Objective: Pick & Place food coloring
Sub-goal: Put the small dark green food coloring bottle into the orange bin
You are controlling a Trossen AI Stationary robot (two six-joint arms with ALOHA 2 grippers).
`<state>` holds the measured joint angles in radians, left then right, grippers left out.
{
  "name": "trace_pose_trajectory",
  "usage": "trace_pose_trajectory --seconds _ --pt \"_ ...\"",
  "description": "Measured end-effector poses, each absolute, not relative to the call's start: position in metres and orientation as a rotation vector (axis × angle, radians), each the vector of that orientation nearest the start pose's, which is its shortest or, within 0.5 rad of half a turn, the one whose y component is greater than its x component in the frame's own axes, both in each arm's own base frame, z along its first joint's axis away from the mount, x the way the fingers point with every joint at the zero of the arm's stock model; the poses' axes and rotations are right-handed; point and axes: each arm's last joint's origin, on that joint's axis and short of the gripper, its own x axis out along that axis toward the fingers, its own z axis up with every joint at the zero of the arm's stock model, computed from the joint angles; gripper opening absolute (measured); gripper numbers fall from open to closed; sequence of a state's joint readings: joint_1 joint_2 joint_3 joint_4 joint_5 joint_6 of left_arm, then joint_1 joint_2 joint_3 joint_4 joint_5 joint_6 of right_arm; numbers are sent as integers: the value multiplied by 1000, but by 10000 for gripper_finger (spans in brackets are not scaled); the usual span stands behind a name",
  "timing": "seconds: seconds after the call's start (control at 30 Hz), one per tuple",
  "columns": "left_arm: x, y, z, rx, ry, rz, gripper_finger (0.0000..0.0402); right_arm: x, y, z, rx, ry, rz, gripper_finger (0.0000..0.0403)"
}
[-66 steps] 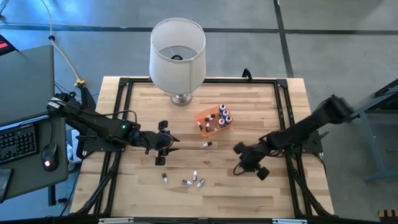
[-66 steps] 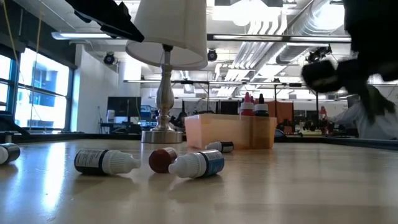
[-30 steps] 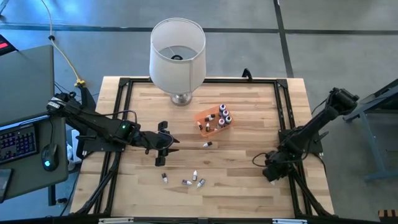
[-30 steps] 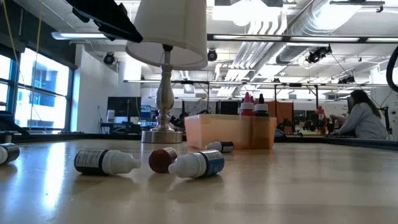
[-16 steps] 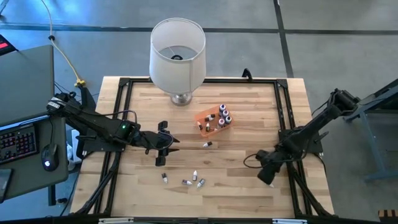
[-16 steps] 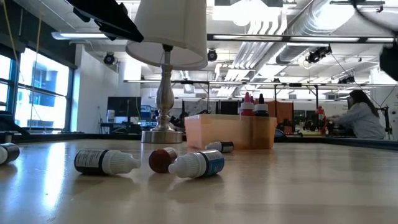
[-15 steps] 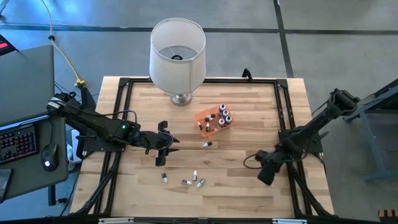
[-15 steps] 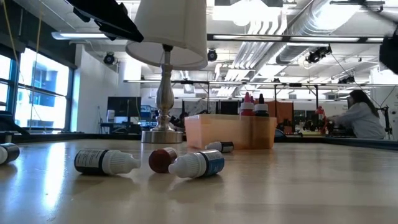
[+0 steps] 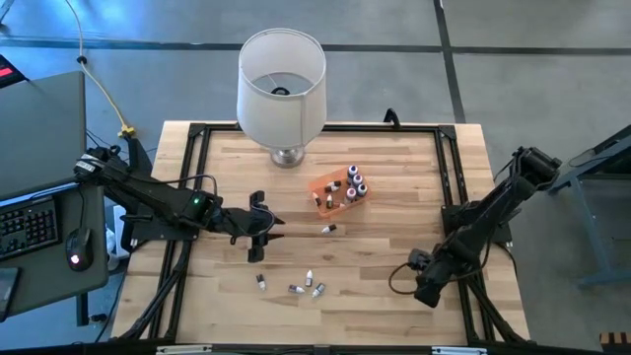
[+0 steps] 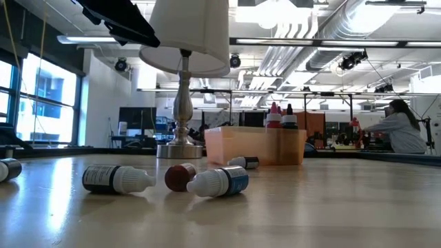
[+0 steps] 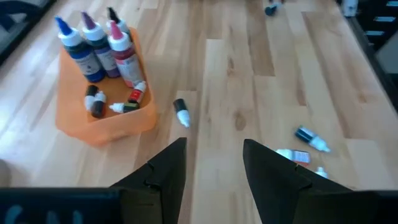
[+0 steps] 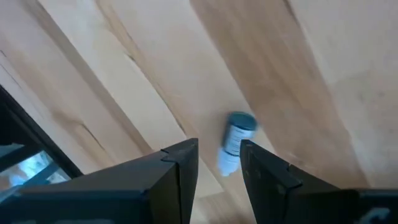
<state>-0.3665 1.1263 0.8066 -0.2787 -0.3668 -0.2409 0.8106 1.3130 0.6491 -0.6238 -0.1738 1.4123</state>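
Small food coloring bottles lie on their sides on the wood table: a loose group near the near edge, and one just in front of the orange tray. The tray holds four upright bottles and a few lying ones. My left gripper hovers open left of the tray, pointing at it. My right gripper is low over the table's near right part. It is open, and its fingers stand on either side of the whitish end of one lying bottle. Whether they touch that bottle does not show.
A big white lamp stands at the far edge behind the tray, its metal base on the wood. A black frame runs around the table. Bare wood lies between the loose bottles and my right gripper. A person sits far off in the room.
My right gripper has moved a little toward the table's near edge, and its arm has left the right side of the low view. The left arm and the bottles have kept still.
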Motion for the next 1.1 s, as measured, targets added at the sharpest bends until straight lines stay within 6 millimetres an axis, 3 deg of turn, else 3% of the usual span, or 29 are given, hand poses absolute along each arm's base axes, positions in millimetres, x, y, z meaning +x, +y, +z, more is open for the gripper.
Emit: trace_pose_trajectory --seconds 0.8,1.1 --pt "224 -74 269 -15 549 86 156 145 161 125 576 1639 -366 111" --pt "224 -75 269 -4 550 81 156 152 155 125 594 1625 -352 55"
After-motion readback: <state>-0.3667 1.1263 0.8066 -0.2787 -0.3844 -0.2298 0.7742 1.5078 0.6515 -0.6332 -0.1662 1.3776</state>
